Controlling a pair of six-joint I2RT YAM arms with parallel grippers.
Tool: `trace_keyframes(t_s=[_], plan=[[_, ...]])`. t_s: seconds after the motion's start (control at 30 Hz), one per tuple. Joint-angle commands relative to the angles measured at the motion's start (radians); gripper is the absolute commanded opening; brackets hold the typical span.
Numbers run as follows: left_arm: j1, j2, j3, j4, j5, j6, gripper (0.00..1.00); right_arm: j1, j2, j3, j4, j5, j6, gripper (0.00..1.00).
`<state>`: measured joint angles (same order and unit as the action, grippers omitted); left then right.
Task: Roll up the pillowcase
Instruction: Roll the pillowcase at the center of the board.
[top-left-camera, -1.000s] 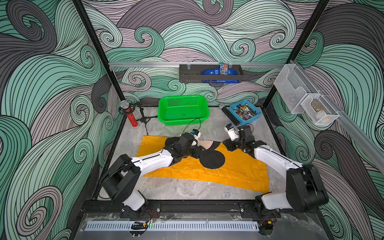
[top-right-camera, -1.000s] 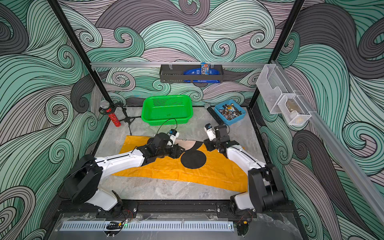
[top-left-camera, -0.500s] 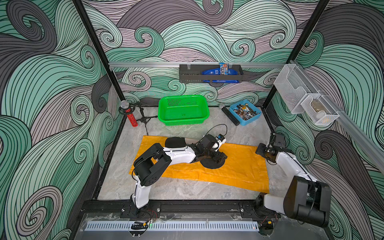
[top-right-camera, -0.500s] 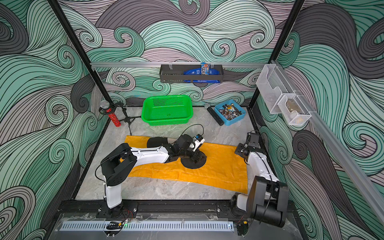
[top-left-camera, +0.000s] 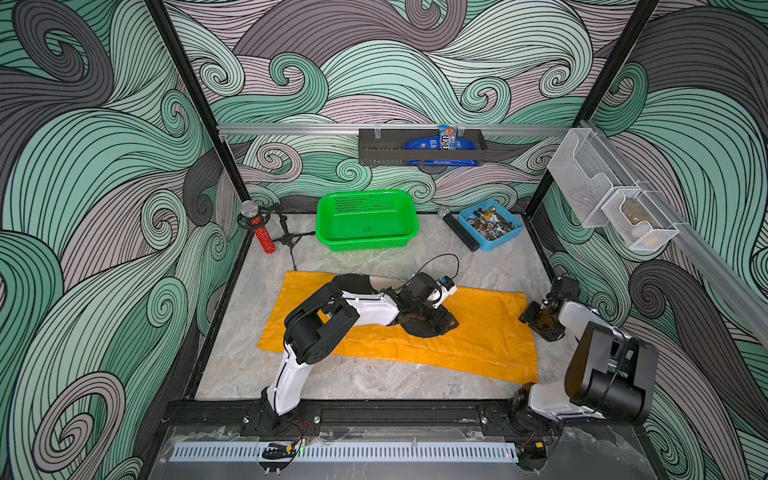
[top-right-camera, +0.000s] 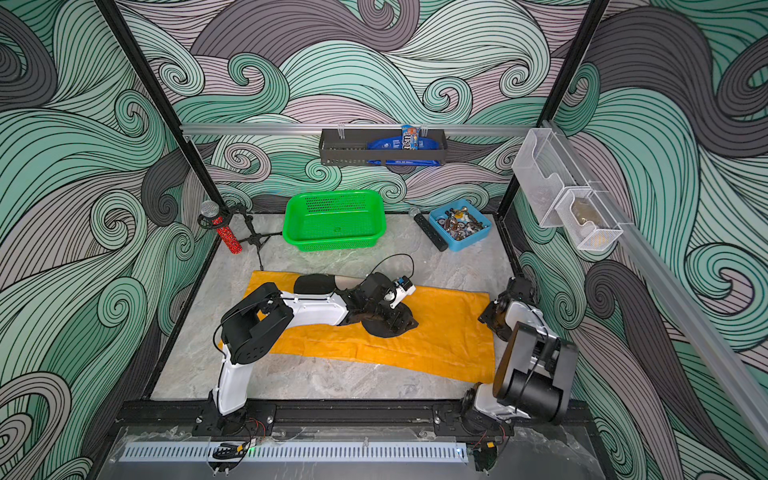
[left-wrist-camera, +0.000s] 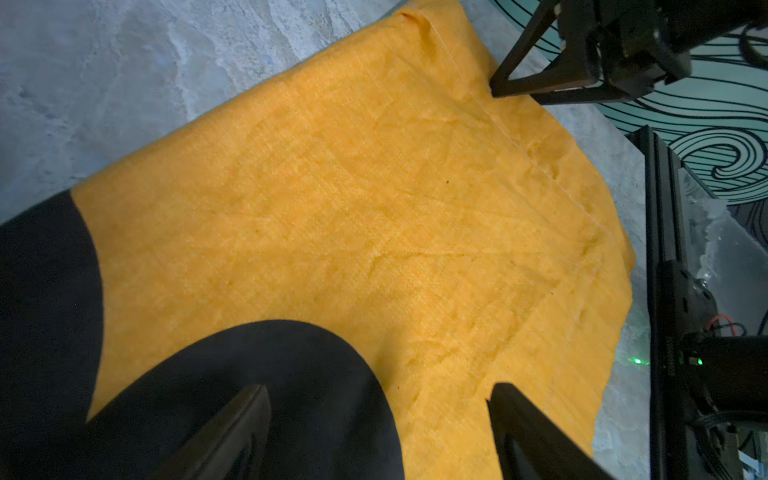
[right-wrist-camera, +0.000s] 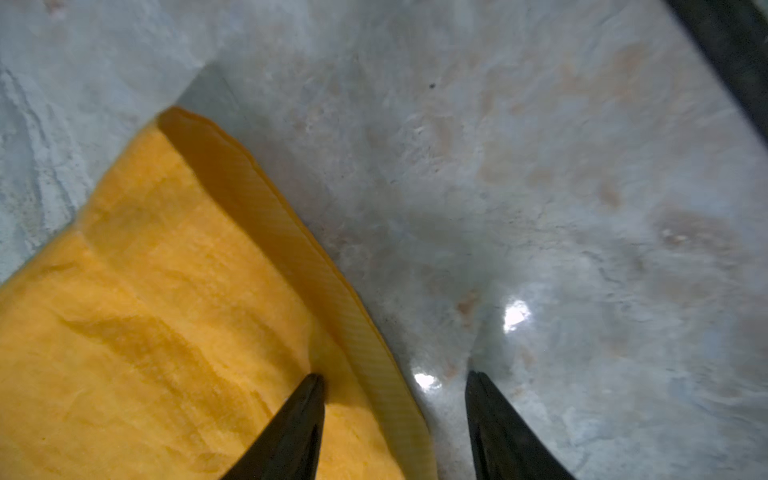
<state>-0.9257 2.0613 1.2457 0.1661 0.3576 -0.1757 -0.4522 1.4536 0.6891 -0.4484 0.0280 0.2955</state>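
The pillowcase (top-left-camera: 478, 332) lies spread flat across the middle of the marble counter (top-left-camera: 353, 378), its long side running from the left arm's side to the right arm's side. The mustard-yellow cloth is wrinkled, and the printed side faces up: black rounded shapes sit near its centre, with a beige patch by the far edge that the left arm partly covers.

The left end effector (top-left-camera: 442, 322) is over the black print (the arm reaches out low across the cloth from its base). In the left wrist view its jaws stand wide apart (left-wrist-camera: 378, 388), one finger (left-wrist-camera: 232, 436) above the black shape and the other above plain yellow, with nothing held between them.

The right end effector (top-left-camera: 536, 320) is at the pillowcase's right-hand short edge. In the right wrist view (right-wrist-camera: 395, 376) its jaws are parted and straddle the hem: one finger (right-wrist-camera: 299, 424) is over the cloth, the other (right-wrist-camera: 498, 424) over bare counter. The hem's edge stands up slightly from the surface there, and the jaws are not closed on it.

Behind the pillowcase, well apart from it, stand a green basket (top-left-camera: 365, 220), a blue bin (top-left-camera: 490, 224) of small parts and a red microphone (top-left-camera: 262, 232) on a stand.
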Motion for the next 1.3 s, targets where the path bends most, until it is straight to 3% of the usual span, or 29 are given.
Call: trace_keyframes(t_s=[0.0,0.17,0.3,0.5,0.57,0.63,0.77,1.03,1.27], plan=[[-0.012,0.011,0.044,0.019,0.045,0.003,0.95,0.000,0.034,0.023,0.000,-0.065,-0.021,0.56],[-0.013,0.022,0.045,0.026,0.068,0.003,0.95,0.000,0.080,0.034,0.008,-0.077,-0.029,0.52],[-0.015,0.027,0.050,0.019,0.073,0.007,0.95,0.018,0.093,0.041,0.009,-0.082,-0.032,0.41],[-0.015,0.040,0.046,0.009,0.073,0.012,0.95,0.096,0.113,0.044,0.007,-0.046,-0.018,0.37],[-0.015,0.040,0.045,0.010,0.074,0.010,0.95,0.099,0.117,0.042,0.007,-0.034,-0.008,0.30],[-0.016,0.041,0.043,0.009,0.076,0.007,0.95,0.099,0.117,0.042,0.006,-0.027,-0.007,0.12],[-0.016,0.035,0.043,0.003,0.076,0.007,0.95,0.099,0.090,0.066,-0.005,0.014,-0.006,0.00],[-0.018,0.034,0.041,-0.004,0.068,0.010,0.95,0.045,0.025,0.099,-0.018,0.199,0.006,0.00],[-0.016,0.048,0.061,-0.016,0.062,0.007,0.95,0.051,0.020,0.132,-0.044,0.197,-0.003,0.00]])
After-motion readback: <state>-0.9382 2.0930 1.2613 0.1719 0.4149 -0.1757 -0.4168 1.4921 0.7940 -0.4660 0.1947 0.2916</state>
